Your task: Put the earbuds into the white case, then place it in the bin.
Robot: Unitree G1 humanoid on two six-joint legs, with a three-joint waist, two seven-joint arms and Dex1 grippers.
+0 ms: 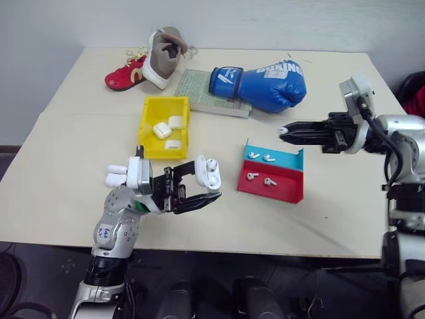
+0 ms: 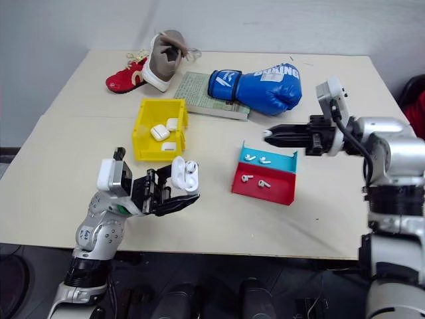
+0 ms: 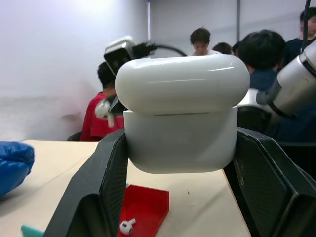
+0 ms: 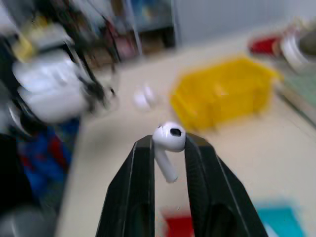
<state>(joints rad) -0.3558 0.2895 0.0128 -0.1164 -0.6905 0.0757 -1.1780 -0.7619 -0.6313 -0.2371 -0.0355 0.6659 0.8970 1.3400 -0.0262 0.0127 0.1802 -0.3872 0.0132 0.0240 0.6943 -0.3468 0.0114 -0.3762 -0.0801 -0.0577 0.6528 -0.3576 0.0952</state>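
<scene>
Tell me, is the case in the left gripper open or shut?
Open. The case, held in the left gripper, has its lid flipped up, with one earbud seated inside.

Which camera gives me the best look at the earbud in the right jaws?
The right wrist view: the earbud sits pinched between the right gripper jaws, head up and stem hanging down. In both eye views it is just a white speck at the jaw tips. The left wrist view shows it small, beside the white case.
</scene>
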